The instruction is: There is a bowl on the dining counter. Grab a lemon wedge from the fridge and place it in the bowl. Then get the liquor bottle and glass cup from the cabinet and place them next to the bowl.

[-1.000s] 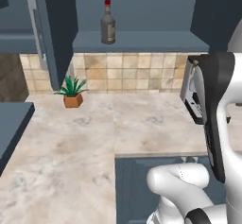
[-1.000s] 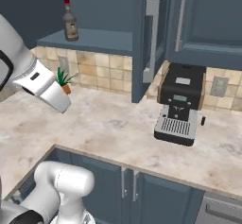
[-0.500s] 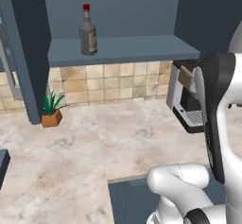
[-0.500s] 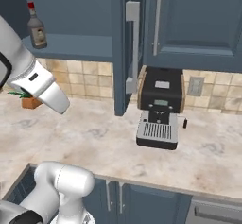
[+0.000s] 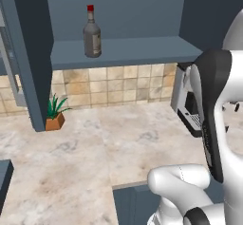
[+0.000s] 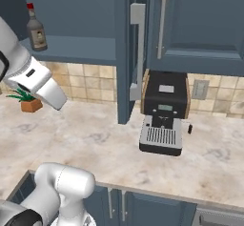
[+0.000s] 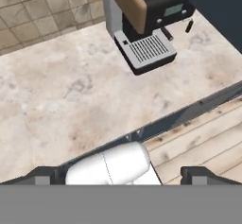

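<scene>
base has rolled closer to the open cabinet; liquor bottle stands at the shelf's left end, gripper jaws wide apart and empty

A tan tile wall runs behind the pale stone table. A little plant and a black coffee machine sit on it. Wood floor below.

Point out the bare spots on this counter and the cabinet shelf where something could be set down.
Free: the counter between the potted plant and the coffee machine; the shelf right of the liquor bottle. Crowded: beside the open cabinet door.
</scene>
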Robot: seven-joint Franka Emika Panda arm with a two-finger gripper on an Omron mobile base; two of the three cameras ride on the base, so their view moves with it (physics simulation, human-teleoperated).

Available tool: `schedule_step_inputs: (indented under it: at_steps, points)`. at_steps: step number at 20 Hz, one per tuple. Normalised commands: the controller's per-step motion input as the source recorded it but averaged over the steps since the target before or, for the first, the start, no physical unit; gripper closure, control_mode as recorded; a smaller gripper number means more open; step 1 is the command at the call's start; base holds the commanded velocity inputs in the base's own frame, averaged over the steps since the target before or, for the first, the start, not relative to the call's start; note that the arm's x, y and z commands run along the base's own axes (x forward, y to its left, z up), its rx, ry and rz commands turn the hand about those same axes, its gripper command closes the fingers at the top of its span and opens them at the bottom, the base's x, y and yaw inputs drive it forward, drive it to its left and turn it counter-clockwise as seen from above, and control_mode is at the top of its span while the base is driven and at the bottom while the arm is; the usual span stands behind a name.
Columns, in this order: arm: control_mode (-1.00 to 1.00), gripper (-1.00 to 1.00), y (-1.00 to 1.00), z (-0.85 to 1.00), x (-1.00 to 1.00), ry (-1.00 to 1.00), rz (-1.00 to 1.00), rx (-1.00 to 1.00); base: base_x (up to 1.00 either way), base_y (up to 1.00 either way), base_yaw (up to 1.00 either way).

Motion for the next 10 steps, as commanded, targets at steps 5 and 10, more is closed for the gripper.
schedule_step_inputs:
  at_steps: [5,10]
  points:
    - [-1.00,-1.00,0.53,0.22,0.00,-0.05,0.44,0.00,0.00,0.00,0.00]
    - [-1.00,-1.00,0.62,0.27,0.00,-0.14,0.52,0.00,0.00,0.00,0.00]
